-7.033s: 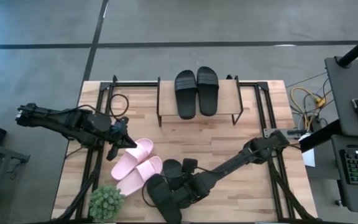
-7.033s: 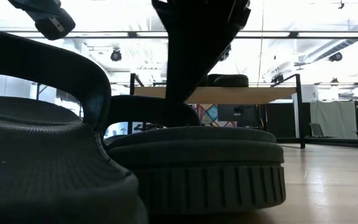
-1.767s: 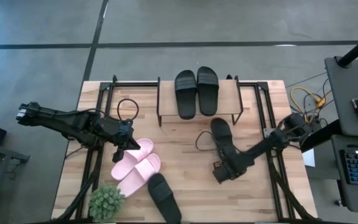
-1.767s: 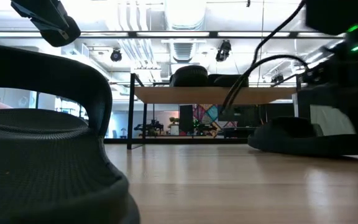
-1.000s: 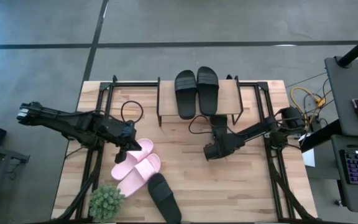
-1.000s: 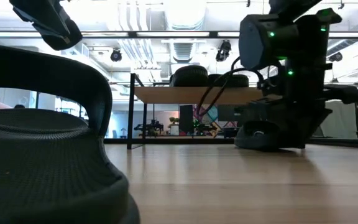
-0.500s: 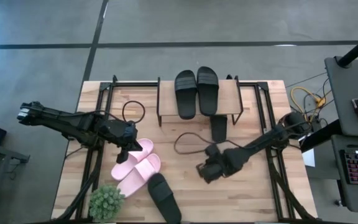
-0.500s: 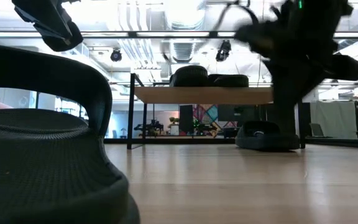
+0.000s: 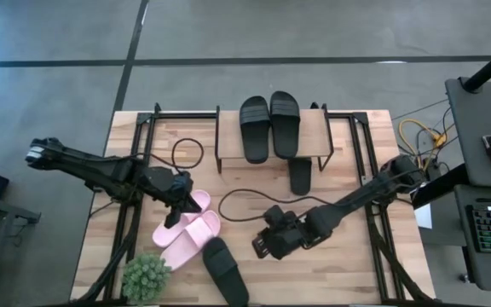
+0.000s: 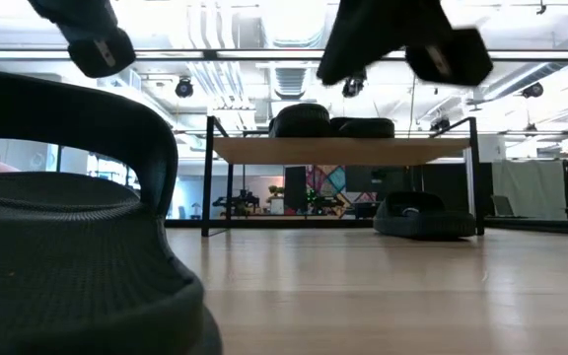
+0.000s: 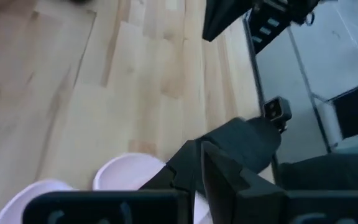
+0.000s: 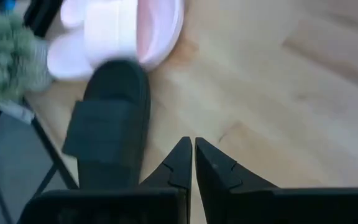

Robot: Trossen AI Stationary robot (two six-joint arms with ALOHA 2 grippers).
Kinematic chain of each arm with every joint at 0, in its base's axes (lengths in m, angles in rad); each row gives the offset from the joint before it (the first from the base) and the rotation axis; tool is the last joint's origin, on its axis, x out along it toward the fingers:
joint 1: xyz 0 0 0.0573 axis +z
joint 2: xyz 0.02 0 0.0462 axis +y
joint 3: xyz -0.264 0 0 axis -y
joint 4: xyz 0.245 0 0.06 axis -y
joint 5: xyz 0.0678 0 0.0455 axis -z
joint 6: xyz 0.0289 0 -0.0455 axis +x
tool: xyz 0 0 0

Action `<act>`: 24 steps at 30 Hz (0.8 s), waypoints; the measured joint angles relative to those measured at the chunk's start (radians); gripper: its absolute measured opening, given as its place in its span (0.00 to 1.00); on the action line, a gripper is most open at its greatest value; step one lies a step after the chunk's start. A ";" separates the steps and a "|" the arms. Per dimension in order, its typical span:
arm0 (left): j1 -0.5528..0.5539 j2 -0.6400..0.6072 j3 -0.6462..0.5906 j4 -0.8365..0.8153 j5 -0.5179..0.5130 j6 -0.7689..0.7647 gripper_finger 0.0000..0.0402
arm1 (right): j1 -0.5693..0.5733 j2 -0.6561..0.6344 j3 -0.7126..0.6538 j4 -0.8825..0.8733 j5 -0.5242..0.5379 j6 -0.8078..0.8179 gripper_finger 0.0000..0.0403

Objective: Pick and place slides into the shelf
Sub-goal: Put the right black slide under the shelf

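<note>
The shelf [image 9: 314,136] stands at the table's far middle, with two black slides [image 9: 269,126] side by side on its top board. A third black slide [image 9: 300,175] lies on the table under the board's right end, by the right leg in the low view [image 10: 424,217]. Two pink slides [image 9: 186,232] lie side by side at the near left. A fourth black slide [image 9: 224,271] lies at the near edge. My left gripper [image 9: 177,205] hangs shut above the pink slides [image 11: 126,177]. My right gripper [image 9: 261,246] hangs shut and empty above the table, right of the near black slide [image 12: 107,134].
A small green plant [image 9: 146,276] stands at the near left corner. Loose black cables [image 9: 237,198] loop over the table's middle. Black metal frames [image 9: 143,128] run along both table sides. Bare wood lies between the shelf and the near slides.
My right gripper has drawn away from the black slide under the shelf's right end, which stays lying there. It has risen and gone toward the near edge and the left, toward the near black slide. My left gripper has shifted a little right over the pink slides.
</note>
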 joint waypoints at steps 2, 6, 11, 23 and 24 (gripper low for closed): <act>-0.006 0.034 -0.001 0.037 0.000 -0.005 0.03 | 0.019 0.000 0.042 -0.089 0.078 0.049 0.03; -0.015 0.129 0.000 0.140 0.003 -0.006 0.03 | 0.071 0.000 0.142 -0.328 0.241 0.215 0.03; -0.015 0.245 0.002 0.255 0.007 0.044 0.03 | 0.142 0.000 0.233 -0.545 0.373 0.405 0.03; -0.007 0.560 0.006 0.822 0.008 0.102 0.03 | 0.245 0.000 0.466 -0.724 0.801 0.419 0.03; -0.003 0.594 0.009 0.890 0.007 0.102 0.03 | 0.245 0.000 0.493 -0.734 0.809 0.387 0.03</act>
